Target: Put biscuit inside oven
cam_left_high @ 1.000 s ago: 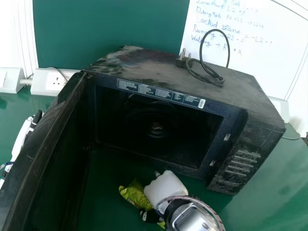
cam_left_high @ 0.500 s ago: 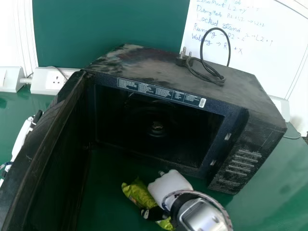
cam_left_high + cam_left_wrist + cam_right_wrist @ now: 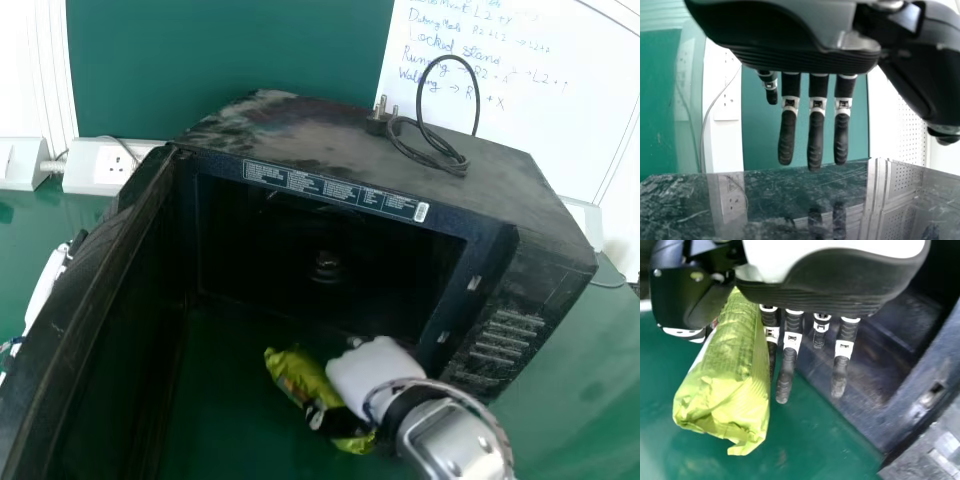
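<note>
In the head view, my right hand point(image 3: 370, 375) is in front of the open oven point(image 3: 300, 125), low in the view, with the green biscuit packet point(image 3: 300, 375) at its left side. The right wrist view has the packet point(image 3: 722, 390) pinched between the thumb and fingers of my right hand point(image 3: 786, 367), its crumpled end sticking out, beside the oven's front frame point(image 3: 860, 412). My left hand point(image 3: 45, 285) is beyond the oven door at the far left of the head view. Straight, empty fingers of this left hand point(image 3: 816, 135) hang above a dark glossy surface in the left wrist view.
The oven door point(image 3: 85, 300) stands swung out on the left. A black cable with a plug point(image 3: 430, 150) lies on the oven top. A socket strip point(image 3: 105, 168) is behind on the left, and a whiteboard point(image 3: 560, 120) stands at the back right.
My right hand has moved to the right and slightly toward the oven in the head view, carrying the packet with it. The left hand and the oven look unmoved.
</note>
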Controlling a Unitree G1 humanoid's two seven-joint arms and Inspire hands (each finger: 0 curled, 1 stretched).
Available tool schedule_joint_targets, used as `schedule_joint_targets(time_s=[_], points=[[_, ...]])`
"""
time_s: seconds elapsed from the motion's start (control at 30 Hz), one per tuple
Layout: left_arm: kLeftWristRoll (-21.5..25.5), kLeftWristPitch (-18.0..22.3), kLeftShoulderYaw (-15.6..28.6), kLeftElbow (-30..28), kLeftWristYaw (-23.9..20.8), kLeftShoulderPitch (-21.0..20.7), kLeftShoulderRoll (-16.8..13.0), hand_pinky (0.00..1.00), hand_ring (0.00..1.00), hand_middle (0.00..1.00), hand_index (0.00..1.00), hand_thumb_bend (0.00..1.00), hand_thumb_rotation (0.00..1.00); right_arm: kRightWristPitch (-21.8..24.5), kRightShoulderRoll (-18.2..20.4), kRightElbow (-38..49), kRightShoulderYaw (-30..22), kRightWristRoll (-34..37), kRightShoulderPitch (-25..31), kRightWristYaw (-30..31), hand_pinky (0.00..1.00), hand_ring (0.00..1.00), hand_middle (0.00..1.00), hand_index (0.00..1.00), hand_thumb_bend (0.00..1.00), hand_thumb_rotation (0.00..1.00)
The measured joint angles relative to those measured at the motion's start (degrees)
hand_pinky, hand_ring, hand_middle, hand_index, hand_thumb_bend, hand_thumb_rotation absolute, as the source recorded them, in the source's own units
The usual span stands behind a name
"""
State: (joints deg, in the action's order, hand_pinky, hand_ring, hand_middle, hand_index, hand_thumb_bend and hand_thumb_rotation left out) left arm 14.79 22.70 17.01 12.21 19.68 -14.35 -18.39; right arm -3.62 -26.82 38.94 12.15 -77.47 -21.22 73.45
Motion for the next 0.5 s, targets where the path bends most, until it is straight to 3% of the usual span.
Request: schedule_joint_targets(time_s=[0.2, 0.5], points=[[0.0, 0.3, 0.0, 0.7, -0.1, 0.0, 0.0, 0.29, 0.37, 0.42, 0.48, 0.52, 0.07, 0.8, -0.2, -0.1, -1.3, 0.1, -1.9, 0.5, 0.31, 0.27, 0.47, 0.49, 0.53, 0.0], [0.0, 0.6, 0.0, 1.4, 0.0, -0.1, 0.0, 0.3, 0.38, 0.42, 0.48, 0.52, 0.07, 1.2, -0.7, 0.3, -3.5, 1.3, -2.3, -2.7, 0.43, 0.38, 0.48, 0.49, 0.53, 0.01]])
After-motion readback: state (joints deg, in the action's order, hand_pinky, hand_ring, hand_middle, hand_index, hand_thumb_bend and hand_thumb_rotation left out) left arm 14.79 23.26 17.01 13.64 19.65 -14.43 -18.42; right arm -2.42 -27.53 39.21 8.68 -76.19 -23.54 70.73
